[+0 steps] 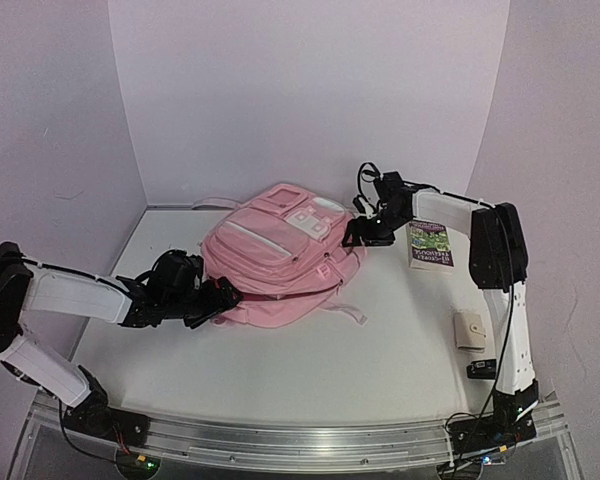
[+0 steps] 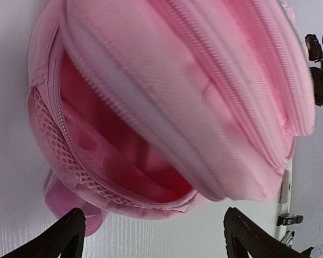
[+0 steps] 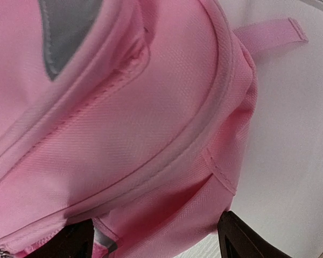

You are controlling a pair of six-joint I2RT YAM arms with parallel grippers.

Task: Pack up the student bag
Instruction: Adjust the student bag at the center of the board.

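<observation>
The bag [image 1: 280, 258] lies near the middle of the tabletop, its mouth unzipped so things can go in. The left end effector [image 1: 220, 302] and right end effector [image 1: 361, 235] sit on either side of it, fingers spread apart.

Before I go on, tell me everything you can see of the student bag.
The student bag is a large soft pink fabric backpack lying on the table, front up, with zipped front pockets and a white patch. Its main compartment gapes open toward the open left gripper, showing pink lining and a mesh side panel. A pale strap lies on the table. The open right gripper sits at the opposite side; contact is unclear.
</observation>
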